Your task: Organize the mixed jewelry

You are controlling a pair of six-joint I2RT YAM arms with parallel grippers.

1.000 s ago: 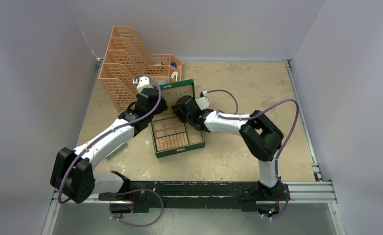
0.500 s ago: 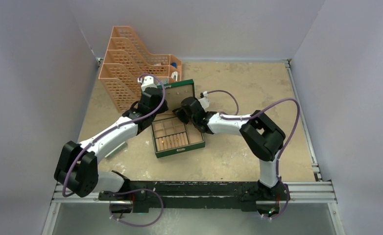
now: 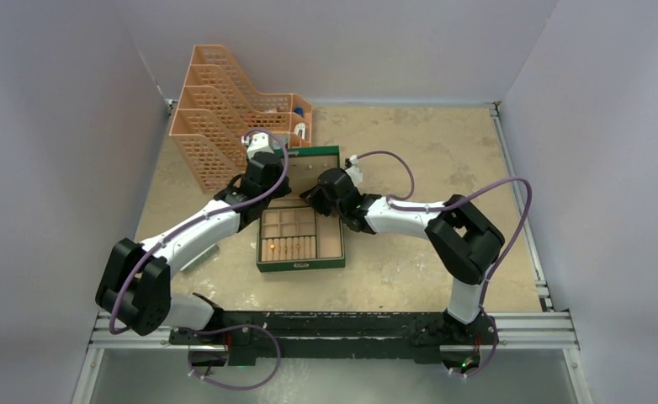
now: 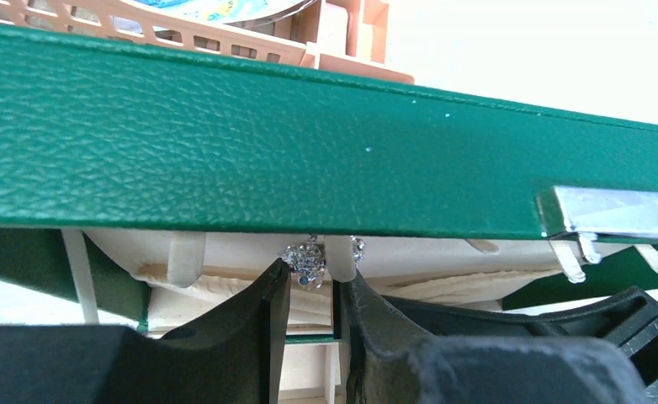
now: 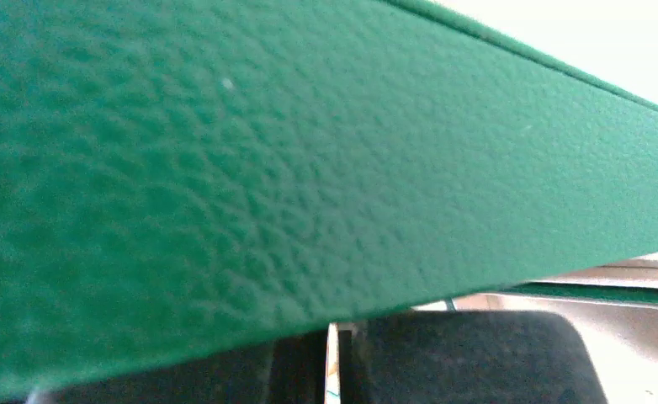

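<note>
Left gripper [image 4: 313, 274] beneath green lid [image 4: 309, 151] edge, beside jewelry [image 4: 302, 255].

The box [image 4: 309, 143] has grained green leather-look skin, matt; its clasp [image 4: 616, 210] is shiny metal. The jewelry [image 4: 302, 257] glitters silvery. The rack [image 3: 216, 126] is orange plastic mesh.

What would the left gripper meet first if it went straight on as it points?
Probably the sparkly silvery piece just ahead of the left gripper, under the green lid; depth is unclear.
</note>
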